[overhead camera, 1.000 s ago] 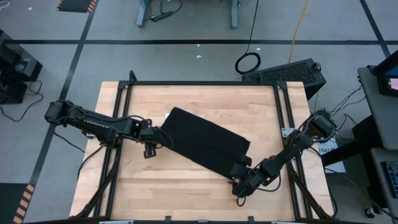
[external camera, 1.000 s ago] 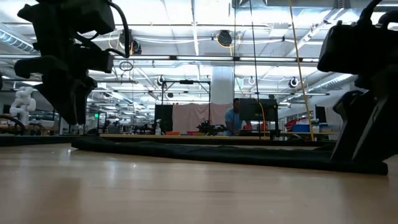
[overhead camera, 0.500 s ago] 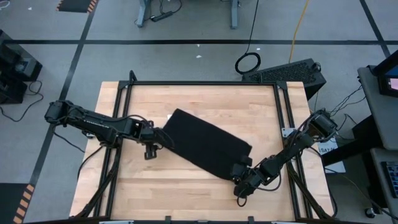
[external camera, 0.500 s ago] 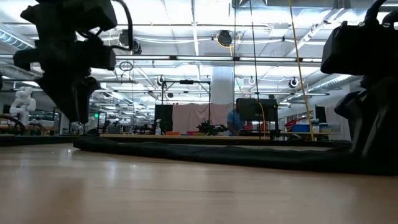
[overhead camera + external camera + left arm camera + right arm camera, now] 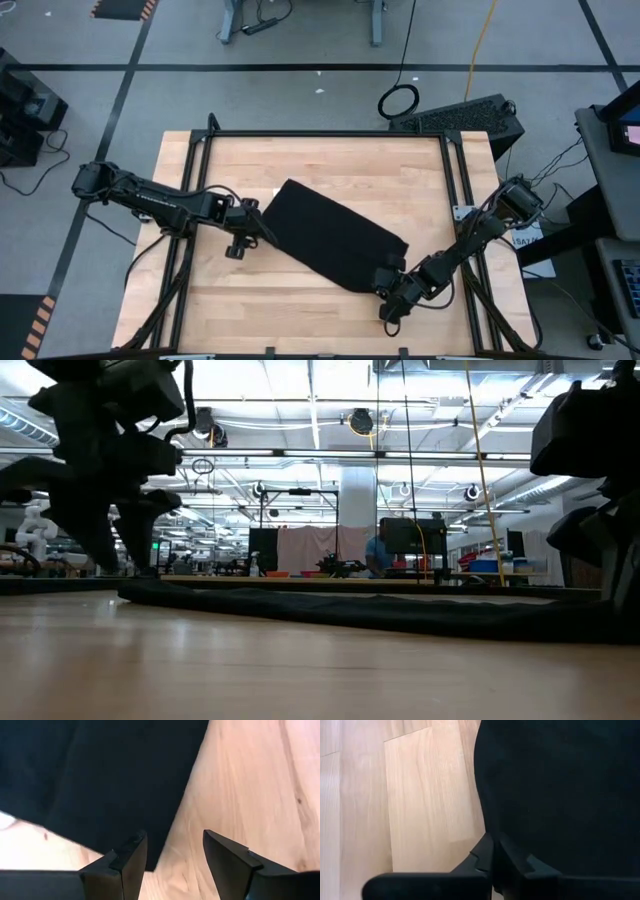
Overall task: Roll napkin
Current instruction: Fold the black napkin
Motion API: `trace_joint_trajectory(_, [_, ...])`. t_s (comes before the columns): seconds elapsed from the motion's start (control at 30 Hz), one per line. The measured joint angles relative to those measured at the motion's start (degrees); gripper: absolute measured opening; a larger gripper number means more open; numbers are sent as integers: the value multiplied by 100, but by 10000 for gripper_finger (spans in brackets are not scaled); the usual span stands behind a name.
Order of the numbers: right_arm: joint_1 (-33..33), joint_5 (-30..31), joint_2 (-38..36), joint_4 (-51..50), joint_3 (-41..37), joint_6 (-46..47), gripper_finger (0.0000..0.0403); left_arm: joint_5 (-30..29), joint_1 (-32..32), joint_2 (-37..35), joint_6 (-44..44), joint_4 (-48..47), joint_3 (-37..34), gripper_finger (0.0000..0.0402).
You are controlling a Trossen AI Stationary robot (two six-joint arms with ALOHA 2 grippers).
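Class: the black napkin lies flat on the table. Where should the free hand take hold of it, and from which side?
Probably the napkin's left corner edge, approached from the left at table level: it lies flat there, just ahead of the open left hand. The right hand already pinches the opposite end.

Light wooden tabletop (image 5: pixel 320 160) edged by a black metal frame (image 5: pixel 325 134). Lying flat on it, a black napkin (image 5: pixel 330 235), set diagonally near the tabletop's centre, bare wood showing all around the napkin.
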Motion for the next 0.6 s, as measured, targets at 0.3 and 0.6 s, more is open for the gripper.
trace_joint_trajectory(0.3, [29,0,1,-1,-2,-21,12,-116,116,237,519,82,-139,198])
trace_joint_trajectory(0.6, [25,-85,3,-19,-2,-24,12,-98,134,756,784,786,-202,174])
